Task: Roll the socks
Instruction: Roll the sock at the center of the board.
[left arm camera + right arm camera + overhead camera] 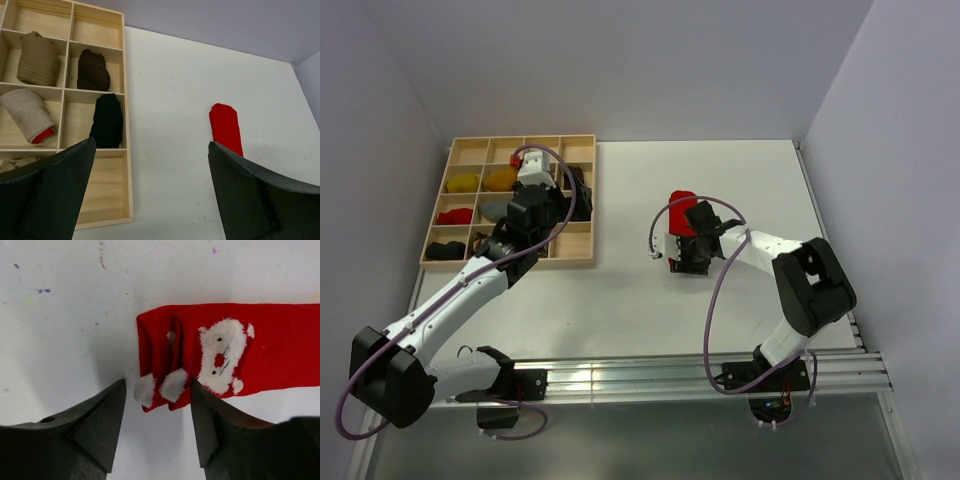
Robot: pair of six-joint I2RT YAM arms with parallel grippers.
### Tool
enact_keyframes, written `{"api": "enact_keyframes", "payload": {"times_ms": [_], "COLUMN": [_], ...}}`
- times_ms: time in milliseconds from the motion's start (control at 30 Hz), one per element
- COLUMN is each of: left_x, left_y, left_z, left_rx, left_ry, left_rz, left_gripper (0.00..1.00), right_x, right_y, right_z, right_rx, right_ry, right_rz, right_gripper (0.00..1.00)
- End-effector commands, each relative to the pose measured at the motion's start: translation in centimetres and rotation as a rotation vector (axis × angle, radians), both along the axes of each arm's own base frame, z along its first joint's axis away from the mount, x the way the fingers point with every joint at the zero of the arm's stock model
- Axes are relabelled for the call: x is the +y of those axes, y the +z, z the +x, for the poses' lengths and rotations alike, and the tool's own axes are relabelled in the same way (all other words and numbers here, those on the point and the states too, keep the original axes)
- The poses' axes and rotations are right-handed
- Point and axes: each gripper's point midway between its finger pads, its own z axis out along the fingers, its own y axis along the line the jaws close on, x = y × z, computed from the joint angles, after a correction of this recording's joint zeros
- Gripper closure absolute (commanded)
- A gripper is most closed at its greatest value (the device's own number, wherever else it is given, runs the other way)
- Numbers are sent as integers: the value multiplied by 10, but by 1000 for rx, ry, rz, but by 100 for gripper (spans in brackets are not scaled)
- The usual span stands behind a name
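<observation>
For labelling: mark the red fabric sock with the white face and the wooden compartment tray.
Red fabric sock [280, 345]: right wrist view, plain red part.
Wooden compartment tray [125, 100]: left wrist view, outer side wall.

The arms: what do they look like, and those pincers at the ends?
Left arm and right arm: white tubes with chunky black joints, each trailed by a looping purple cable. Left pincer and right pincer are matte black, with two wedge-shaped fingers.

Wood tray [570, 263] w/ yellow bundle [463, 183]

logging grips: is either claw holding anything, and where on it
Nothing held: right claw open around the red sock's tufted end, left claw open and empty.
</observation>
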Motion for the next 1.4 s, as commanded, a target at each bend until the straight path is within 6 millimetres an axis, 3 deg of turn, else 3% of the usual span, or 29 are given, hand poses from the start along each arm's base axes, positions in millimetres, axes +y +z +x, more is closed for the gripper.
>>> {"api": "enact_keyframes", "payload": {"times_ms": [0, 67, 367, 433, 467, 567, 600, 767, 800, 967, 1033, 1167, 1233, 1267, 1300, 1367], "left_x": [-10, -14, -26, -31, -33, -38, -47, -61, -71, -113, -131, -164, -180, -188, -195, -208], "left_y": [22, 19, -8, -11, -14, -24, -18, -29, -29, -44, -63, -80, -100, -98, -115, -125], "left_z": [6, 7, 9, 6, 4, -3, -8, -25, -33, -58, -64, -76, -82, -81, -85, -87], "left_rx": [-57, -55, -62, -82, -99, -122, -159, -201, -211, -238, -207, -189, -151, -154, -123, -117], "left_ry": [-35, -58, -94, -108, -111, -105, -121, -137, -172, -372, -455, -596, -674, -689, -719, -754], "left_rz": [-13, -10, 8, 10, 10, 34, 21, 92, 103, 220, 265, 296, 326, 331, 359, 378], "left_gripper": [1, 0, 10, 13, 15, 21, 24, 34, 35, 32, 30, 23, 21, 20, 18, 15], "right_x": [5, 5, 16, 15, 18, 23, 21, 15, 16, 13, 16, 15, 14, 13, 12, 9], "right_y": [5, 4, 12, 19, 17, 27, 33, 30, 40, 40, 46, 38, 32, 31, 30, 28], "right_z": [17, 21, 21, 18, 6, 5, 3, -14, -20, -30, -35, -43, -48, -48, -49, -48], "right_rx": [-48, -52, 5, 73, 149, 241, 285, 551, 610, 833, 903, 1006, 1054, 1071, 1092, 1126], "right_ry": [-13, -20, -46, -65, -56, -54, -49, -61, -46, -104, -129, -205, -252, -272, -310, -364], "right_rz": [-9, -15, 55, 86, 112, 184, 179, 185, 202, 252, 286, 302, 296, 301, 303, 310], "right_gripper": [43, 54, 76, 76, 76, 75, 75, 75, 75, 75, 75, 75, 76, 76, 76, 76]}}
